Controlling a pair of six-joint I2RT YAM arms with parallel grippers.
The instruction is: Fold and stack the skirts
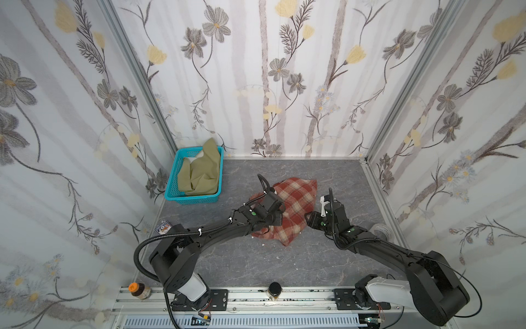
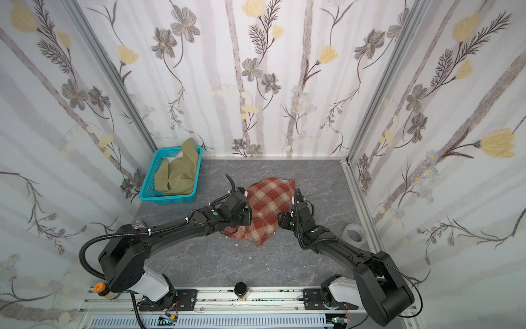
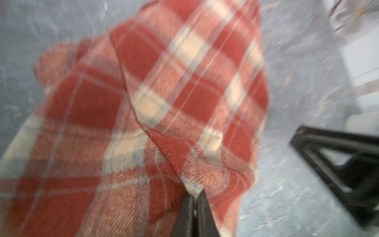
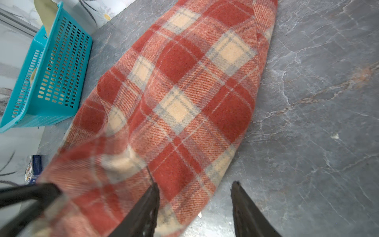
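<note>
The plaid skirt [image 1: 296, 205] [image 2: 270, 205] lies rumpled in the middle of the grey table. My left gripper [image 3: 195, 195] is shut on a fold of the plaid skirt [image 3: 184, 82] at its left side, and in both top views the wrist hides the fingertips. My right gripper [image 4: 194, 184] is open at the plaid skirt's [image 4: 184, 92] near right edge, with a corner of the cloth lying between its fingers. The olive-green skirt [image 1: 199, 173] [image 2: 178, 173] sits crumpled in the turquoise basket [image 1: 173, 182] [image 2: 148, 188] at the back left.
A roll of tape [image 2: 354, 232] lies by the right wall. A small printed box [image 1: 163, 228] sits near the left wall. An orange-capped bottle [image 1: 139, 290] and a dark jar [image 1: 274, 290] stand on the front rail. Floral walls close in three sides.
</note>
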